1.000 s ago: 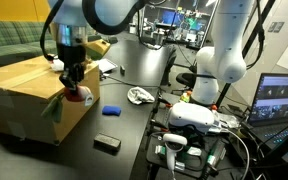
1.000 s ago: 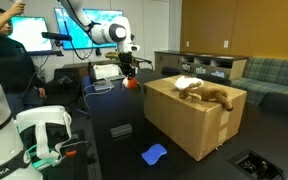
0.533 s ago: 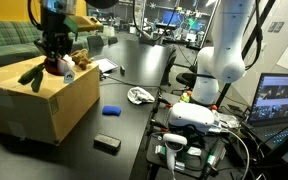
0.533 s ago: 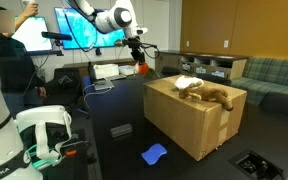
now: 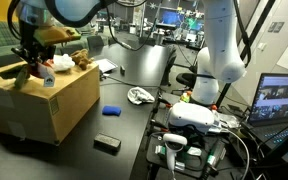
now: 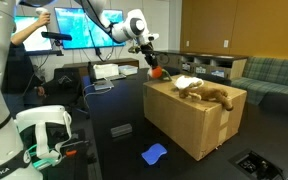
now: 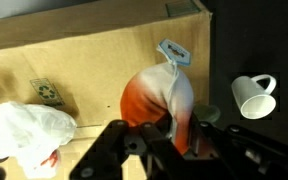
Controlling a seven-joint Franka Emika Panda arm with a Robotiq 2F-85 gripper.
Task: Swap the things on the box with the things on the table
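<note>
One orange-and-white soft toy (image 7: 156,100) has changed place in the last second. It hung beside the box (image 6: 189,125), and now it is carried over the box's near top edge, at the upper middle of an exterior view. The fingers (image 7: 109,150) are closed tight around it, with its paper tag (image 7: 174,52) hanging down. I judge that one table item is almost delivered and only has to be lowered and let go.

The box top is not bare. A crumpled white bag (image 7: 29,130) lies at the lower left of the wrist view, well to the left of the toy. A brown plush animal (image 6: 216,95) sprawls further along the top in an exterior view. Both still have to go down to the table (image 6: 109,105), and either could be nudged when the toy is set down.

On the black table a white mug (image 7: 252,95) stands just beside the box. A blue piece (image 6: 155,154) and a black block (image 6: 121,130) lie well apart from it.
</note>
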